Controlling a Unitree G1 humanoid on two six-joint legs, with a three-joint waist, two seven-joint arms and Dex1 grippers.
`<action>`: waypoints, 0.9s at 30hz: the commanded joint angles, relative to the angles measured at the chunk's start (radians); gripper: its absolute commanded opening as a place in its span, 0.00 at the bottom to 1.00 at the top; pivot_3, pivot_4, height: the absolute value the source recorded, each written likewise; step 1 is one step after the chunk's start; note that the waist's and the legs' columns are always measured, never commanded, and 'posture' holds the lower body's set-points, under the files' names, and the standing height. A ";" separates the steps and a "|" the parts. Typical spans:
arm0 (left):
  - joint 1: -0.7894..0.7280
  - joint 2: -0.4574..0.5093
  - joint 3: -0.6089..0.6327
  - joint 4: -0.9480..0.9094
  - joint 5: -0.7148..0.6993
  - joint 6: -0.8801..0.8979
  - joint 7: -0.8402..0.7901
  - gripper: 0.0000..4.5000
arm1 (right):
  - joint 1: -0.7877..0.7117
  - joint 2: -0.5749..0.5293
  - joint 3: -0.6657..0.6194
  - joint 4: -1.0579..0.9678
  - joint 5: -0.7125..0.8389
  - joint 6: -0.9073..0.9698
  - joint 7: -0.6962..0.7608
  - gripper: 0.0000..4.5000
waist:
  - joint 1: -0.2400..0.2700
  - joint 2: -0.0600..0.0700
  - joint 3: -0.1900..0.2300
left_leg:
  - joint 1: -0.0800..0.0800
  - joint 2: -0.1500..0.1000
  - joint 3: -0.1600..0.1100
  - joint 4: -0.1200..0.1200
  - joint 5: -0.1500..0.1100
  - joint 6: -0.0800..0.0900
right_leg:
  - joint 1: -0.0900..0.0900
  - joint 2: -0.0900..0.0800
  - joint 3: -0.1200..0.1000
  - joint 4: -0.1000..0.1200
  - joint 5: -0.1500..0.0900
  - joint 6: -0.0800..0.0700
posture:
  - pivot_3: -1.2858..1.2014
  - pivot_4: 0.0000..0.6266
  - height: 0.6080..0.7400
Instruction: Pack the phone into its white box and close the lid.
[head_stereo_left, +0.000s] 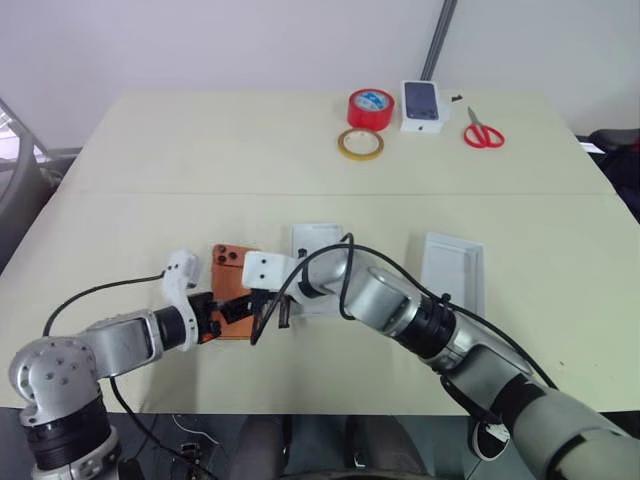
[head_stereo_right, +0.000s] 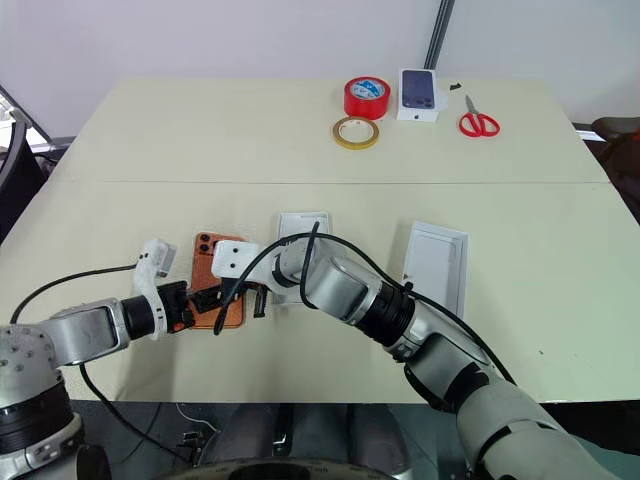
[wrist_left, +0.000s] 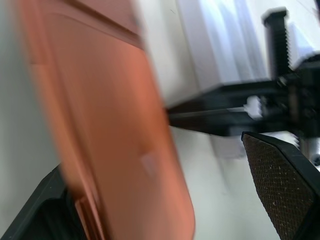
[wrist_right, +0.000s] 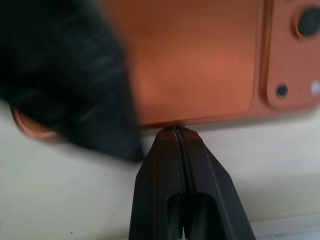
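Two end effectors are working on the phone (head_stereo_right: 217, 281), which is lying camera side up on the worktop (head_stereo_left: 150, 170), just to the left of the white box (head_stereo_right: 300, 232). We are judging the task as barely begun: the phone is outside the box, and the lid (head_stereo_right: 437, 266) is lying apart to the right of it, inside face up.

Our right end effector (wrist_right: 176, 131) is clenched, its two black fingers pressed together with nothing between them, and its tip is touching the long edge of the phone. We are reading this as a brace or a nudge against that edge, not a grip. Our left end effector (head_stereo_left: 222, 312) is standing wide, released, at the near end of the phone; in the left wrist view one finger (wrist_left: 285, 187) is sitting on one side of the orange body and the other at the opposite side, so the phone is lying between the jaws without being clamped yet, as far as we can tell.

What is remaining, in our judgement: closing the left fingers on the phone, lifting it, carrying it rightward to the box, laying it flat inside, then fetching the lid and seating it on top.

At the far side of the worktop a red tape roll (head_stereo_left: 370, 108), a yellow tape ring (head_stereo_left: 360, 144), a small white box picturing a dark phone (head_stereo_left: 422, 106) and red scissors (head_stereo_left: 482, 132) are lying well apart from the work.
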 joint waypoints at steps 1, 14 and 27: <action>-0.014 0.015 -0.026 0.034 -0.073 0.025 0.036 0.96 | 0.004 0.001 -0.017 -0.024 -0.008 -0.007 -0.003 0.00 | 0.000 0.000 0.000 | 0.000 0.000 0.000 0.000 0.000 0.000 | 0.000 0.000 0.000 0.000 0.000 0.000 | 0.52 0.24 1.00; -0.005 0.070 0.076 0.163 -0.167 -0.085 0.193 0.96 | 0.018 -0.008 -0.032 -0.027 -0.008 -0.005 -0.012 0.00 | -0.006 0.000 0.000 | 0.000 0.000 0.000 0.000 0.000 -0.001 | -0.001 0.000 0.000 0.000 0.000 0.000 | 0.52 0.24 1.00; 0.118 0.158 0.006 0.200 -0.417 -0.271 0.323 0.33 | 0.017 -0.027 -0.047 -0.071 -0.008 0.005 -0.010 0.00 | -0.005 0.000 0.000 | -0.001 0.000 0.000 -0.001 0.000 0.000 | -0.004 0.000 0.000 0.000 0.000 0.000 | 0.52 0.24 1.00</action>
